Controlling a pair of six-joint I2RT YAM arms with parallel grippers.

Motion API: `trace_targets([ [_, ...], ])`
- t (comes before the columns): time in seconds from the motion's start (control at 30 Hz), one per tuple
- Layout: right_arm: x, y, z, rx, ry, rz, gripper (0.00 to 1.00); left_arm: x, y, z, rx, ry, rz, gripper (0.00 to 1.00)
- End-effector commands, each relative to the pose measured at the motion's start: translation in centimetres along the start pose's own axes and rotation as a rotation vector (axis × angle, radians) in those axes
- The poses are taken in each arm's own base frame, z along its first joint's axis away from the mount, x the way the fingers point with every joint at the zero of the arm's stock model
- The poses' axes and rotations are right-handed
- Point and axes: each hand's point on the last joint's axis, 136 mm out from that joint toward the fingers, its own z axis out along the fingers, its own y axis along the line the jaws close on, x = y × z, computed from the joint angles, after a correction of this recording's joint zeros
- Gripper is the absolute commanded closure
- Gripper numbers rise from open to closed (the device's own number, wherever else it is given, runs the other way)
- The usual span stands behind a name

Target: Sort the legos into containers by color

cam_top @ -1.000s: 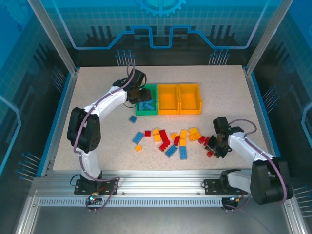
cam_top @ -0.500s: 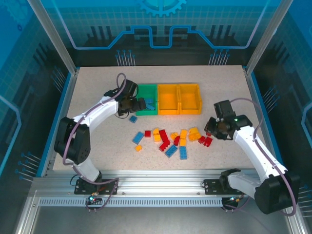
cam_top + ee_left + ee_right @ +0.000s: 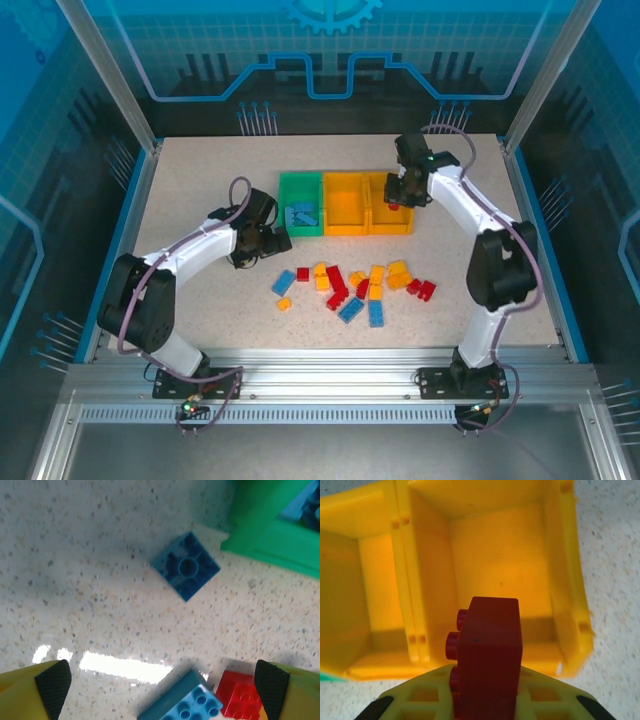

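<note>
A red lego (image 3: 487, 650) is clamped in the right gripper (image 3: 402, 191) over the rightmost yellow tray (image 3: 570, 580).
The left gripper (image 3: 273, 241) is spread wide and empty over an upturned blue lego (image 3: 185, 566) lying just beside the green tray (image 3: 260, 540); loose legos (image 3: 350, 285) are scattered toward the table's (image 3: 200, 180) near edge.

A speckled beige table (image 3: 190, 180) sits within blue panel walls (image 3: 330, 70) on aluminium posts (image 3: 108, 70).
</note>
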Motion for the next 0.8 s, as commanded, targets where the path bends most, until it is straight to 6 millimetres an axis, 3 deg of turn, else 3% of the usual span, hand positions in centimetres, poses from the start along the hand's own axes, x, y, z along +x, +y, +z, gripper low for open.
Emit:
trace_targets([
  [0.0,-0.7,-0.5,1.7,0.042,0.059,-0.022,0.82,2.1,-0.2,-0.5,0.031,0.034,0.035,0.01],
  [0.1,-0.8,-0.4,3.1,0.055,0.096,-0.022,0.8,3.1,0.5,-0.2,-0.008,0.039,0.062,0.01],
  [0.2,-0.9,-0.6,3.9,0.073,0.105,-0.014,0.75,3.0,0.9,-0.1,-0.023,0.026,0.061,0.01],
  [0.33,-0.9,-0.6,4.2,0.078,0.118,-0.014,0.62,1.1,-0.4,-0.6,-0.004,-0.035,0.151,0.01],
  [0.4,-1.0,-0.3,3.7,0.064,0.111,-0.012,0.55,-0.1,-0.8,-0.2,-0.028,-0.054,0.221,0.01],
  [0.53,-1.3,0.4,2.0,0.025,0.077,-0.002,0.3,-1.4,-1.6,1.4,-0.052,-0.027,0.305,0.01],
  [0.77,-0.8,0.7,-0.6,-0.024,0.036,0.035,0.24,-3.0,-1.0,4.0,-0.079,0.022,0.197,0.02],
])
